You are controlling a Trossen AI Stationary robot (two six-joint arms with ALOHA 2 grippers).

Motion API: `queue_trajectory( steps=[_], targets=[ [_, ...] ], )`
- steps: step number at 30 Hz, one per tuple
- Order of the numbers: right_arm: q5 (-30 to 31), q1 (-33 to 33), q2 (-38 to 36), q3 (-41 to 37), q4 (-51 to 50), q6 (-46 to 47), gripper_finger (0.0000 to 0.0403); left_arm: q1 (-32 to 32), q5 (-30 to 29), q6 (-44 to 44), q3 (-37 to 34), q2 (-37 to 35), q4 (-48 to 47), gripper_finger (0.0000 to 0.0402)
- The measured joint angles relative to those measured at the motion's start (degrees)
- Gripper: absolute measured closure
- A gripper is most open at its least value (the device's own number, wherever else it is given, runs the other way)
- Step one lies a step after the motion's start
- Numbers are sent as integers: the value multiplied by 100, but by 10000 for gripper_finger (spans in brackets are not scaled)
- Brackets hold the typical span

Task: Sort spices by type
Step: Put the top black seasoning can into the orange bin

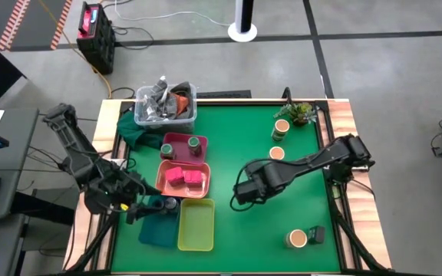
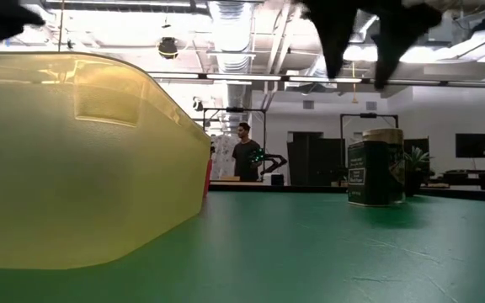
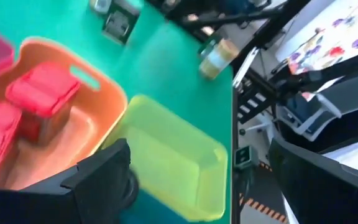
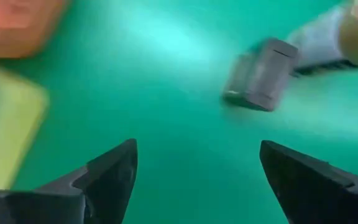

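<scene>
Three round tan-topped spice jars (image 1: pixel 281 129), (image 1: pixel 276 153), (image 1: pixel 298 238) stand on the green mat, and a small dark grey container (image 1: pixel 318 234) stands beside the nearest one. Magenta boxes (image 1: pixel 184 178) sit in the salmon tray (image 1: pixel 162 184). Green-lidded jars (image 1: pixel 193 143) sit in the pink tray (image 1: pixel 176 137), and dark containers (image 1: pixel 166 204) in the teal tray (image 1: pixel 158 230). My left gripper (image 1: pixel 133 208) hovers open at the teal tray's left side. My right gripper (image 1: pixel 245 192) hangs open over bare mat right of the trays, pointing down, with the grey container (image 4: pixel 260 73) ahead of it.
A yellow-green tray (image 1: pixel 196 225) lies at the near edge beside the teal one. At the far left, a clear bin (image 1: pixel 166 103) holds crumpled things. A small plant (image 1: pixel 301 111) stands at the far right corner. A person (image 2: pixel 244 151) stands in the room behind.
</scene>
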Motion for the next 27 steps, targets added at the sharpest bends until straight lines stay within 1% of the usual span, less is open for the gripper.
queue_trajectory(
  steps=[2, 6, 9, 13, 16, 20, 27],
  targets=[
    [-123, -72, -7, -241, -10, 27, 42, 103, 18, 236, 181, 54, 11, 35],
    [-149, -228, -130, -626, 64, -9, 42, 243, 21, 568, 599, 190, -165, 35],
    [-244, -405, -246, -1030, 379, -164, 43, 329, 31, 710, 882, 284, -345, 35],
    [-270, -615, -477, -1654, 1076, -235, 55, 402, 27, 751, 1176, 384, -653, 35],
    [-258, -730, -664, -2064, 1519, -274, 68, 428, 27, 743, 1287, 421, -772, 35],
    [-206, -880, -708, -2424, 1663, -409, 80, 436, 14, 695, 1316, 447, -809, 35],
    [-206, -1132, -667, -2609, 2385, -947, 94, 543, -24, 450, 1315, 449, -977, 35]
  ],
)
